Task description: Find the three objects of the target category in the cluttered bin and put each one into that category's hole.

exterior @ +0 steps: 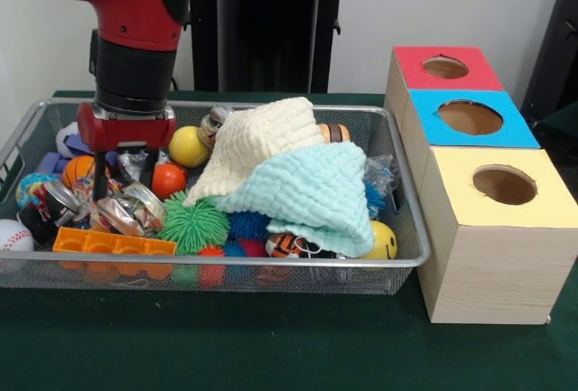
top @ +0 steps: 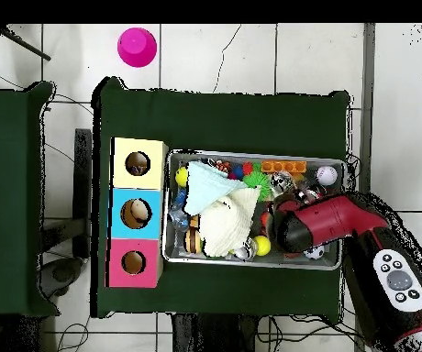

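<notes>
Gripper (exterior: pixel 125 185) lowered into the wire-mesh bin (exterior: pixel 411 228) among crumpled silver foil wrappers (exterior: pixel 126 213); I cannot tell its opening or hold. Red, blue and yellow-topped wooden hole boxes (exterior: pixel 492 219) stand beside. I read no writing.

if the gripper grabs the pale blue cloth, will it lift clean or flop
Likely floppy: the blue cloth drapes in soft folds over the toys. It looks light, quilted, easy to pinch. The white cloth overlaps it, so it may drag along.
</notes>
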